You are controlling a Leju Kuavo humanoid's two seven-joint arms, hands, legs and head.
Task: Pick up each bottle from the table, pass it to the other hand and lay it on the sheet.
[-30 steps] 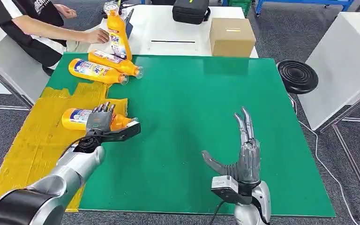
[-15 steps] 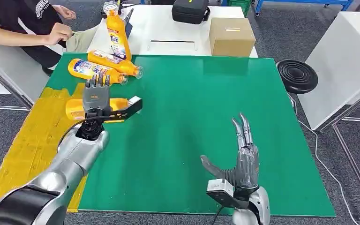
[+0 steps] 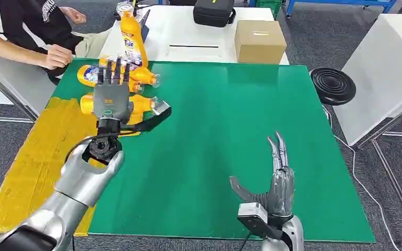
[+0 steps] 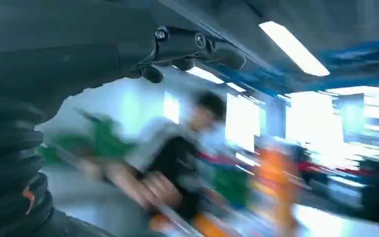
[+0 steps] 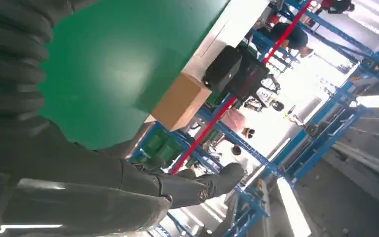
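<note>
Left hand: the left hand (image 3: 112, 99) is raised over the far left part of the table, fingers straight and spread, thumb out to the side, gripping nothing.
Bottle under it: an orange bottle (image 3: 141, 104) lies on its side right behind that hand, at the edge where yellow sheet (image 3: 36, 151) meets green mat (image 3: 225, 130) (I cannot tell whether the palm touches it).
Other bottles: two lying bottles (image 3: 87, 74) rest on the mat's far left corner, partly hidden by the fingers; an upright Tide bottle (image 3: 131, 39) stands just beyond them on the white table (image 3: 193, 39).
Right hand: the right hand (image 3: 276, 180) is raised at the near edge of the mat, fingers extended and apart, empty.
Person: a person's hand (image 3: 57, 56) rests at the mat's far left corner, near the lying bottles.
Beyond: a cardboard box (image 3: 259, 41) and a black bag (image 3: 213, 11) sit on the white table.
Left wrist view: too blurred to read.
</note>
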